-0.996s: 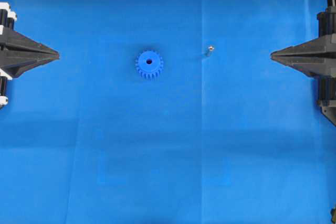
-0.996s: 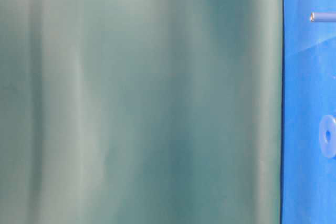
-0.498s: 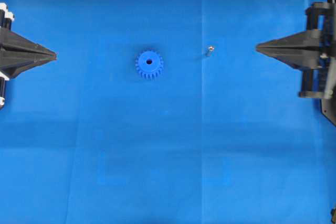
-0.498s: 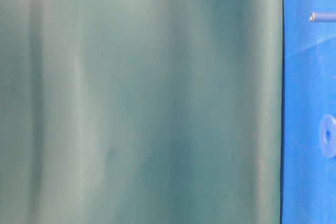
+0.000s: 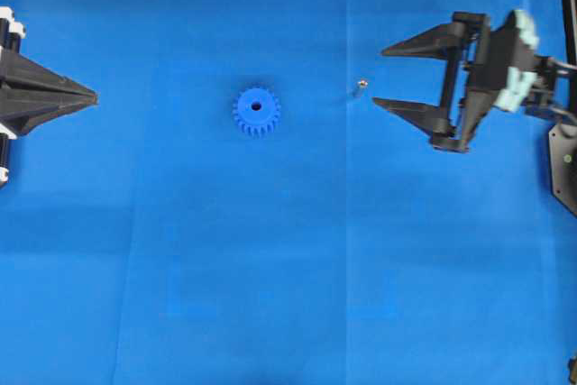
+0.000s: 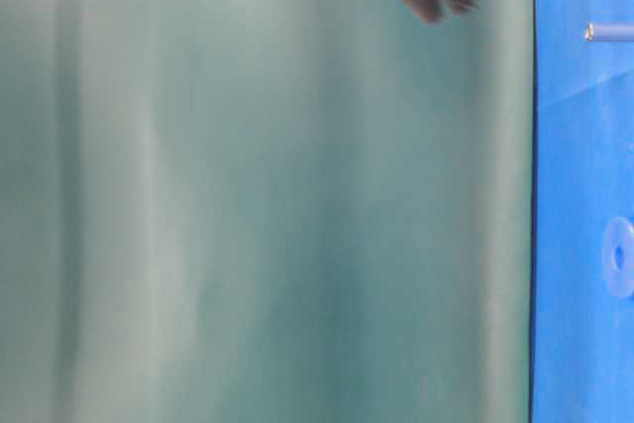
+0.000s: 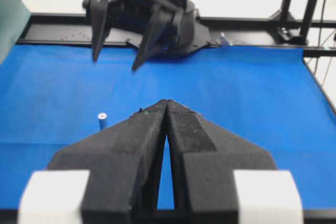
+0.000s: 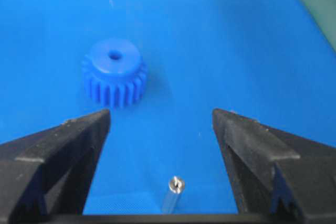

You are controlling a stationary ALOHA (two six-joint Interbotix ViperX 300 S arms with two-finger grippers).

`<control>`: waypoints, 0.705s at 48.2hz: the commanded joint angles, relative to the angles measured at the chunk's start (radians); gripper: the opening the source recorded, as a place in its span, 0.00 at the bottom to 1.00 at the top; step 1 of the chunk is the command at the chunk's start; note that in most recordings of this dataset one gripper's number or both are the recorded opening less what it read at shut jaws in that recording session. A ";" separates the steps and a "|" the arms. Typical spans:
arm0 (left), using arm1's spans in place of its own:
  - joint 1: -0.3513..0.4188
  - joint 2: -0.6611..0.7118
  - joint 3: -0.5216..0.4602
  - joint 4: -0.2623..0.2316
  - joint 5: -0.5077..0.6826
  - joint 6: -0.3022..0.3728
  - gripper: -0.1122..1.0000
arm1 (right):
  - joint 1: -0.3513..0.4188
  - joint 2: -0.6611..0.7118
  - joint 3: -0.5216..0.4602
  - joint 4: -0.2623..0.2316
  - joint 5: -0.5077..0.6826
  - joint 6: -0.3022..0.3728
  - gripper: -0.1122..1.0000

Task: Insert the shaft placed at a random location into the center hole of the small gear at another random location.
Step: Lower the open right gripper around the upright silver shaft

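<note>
- While the right gripper (image 5: 377,76) sits over the mat's right side w/ jaws wide apart and nothing between them, its tips point left toward the shaft (image 5: 360,85)
- Shaft: stands upright on the blue mat (image 5: 288,268), just left of the right gripper's tips, not touching either finger; in the right wrist view the shaft (image 8: 175,191) is low in frame, between the two fingers (image 8: 63,150) but ahead of them, shiny end up
- Small gear (image 5: 256,112): lies flat on the mat, left of the shaft, well apart from it, approx. mid-table; center hole (image 5: 256,105) faces up, unobstructed
- Right wrist view: small gear (image 8: 114,78) beyond the shaft, up and to the left, teeth visible round the rim
- Left gripper (image 5: 90,96): at the mat's left edge, jaws together, holding nothing, tips pointing right toward the gear, well apart from it
- Left wrist view: left gripper (image 7: 166,103) tips meet at centre; shaft (image 7: 102,119) to their left; right arm in background
- Table-level view: mostly a green sheet (image 6: 267,205); shaft and gear blurred at right edge
</note>
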 commanded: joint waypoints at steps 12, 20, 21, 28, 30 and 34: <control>-0.003 -0.002 -0.002 0.002 -0.005 0.000 0.10 | -0.012 0.216 -0.038 0.074 -0.141 0.002 0.71; -0.003 -0.002 0.003 0.002 -0.005 -0.003 0.10 | -0.012 0.298 -0.052 0.103 -0.153 0.002 0.70; -0.005 -0.002 0.005 0.002 -0.005 -0.005 0.10 | -0.012 0.305 -0.052 0.106 -0.155 0.002 0.71; -0.003 -0.002 0.009 0.002 -0.005 -0.005 0.10 | -0.012 0.344 -0.055 0.130 -0.176 0.002 0.70; -0.003 -0.002 0.009 0.002 -0.005 -0.005 0.10 | -0.012 0.350 -0.055 0.133 -0.181 0.002 0.70; -0.003 -0.002 0.009 0.002 -0.002 -0.005 0.10 | -0.012 0.353 -0.054 0.133 -0.183 0.003 0.70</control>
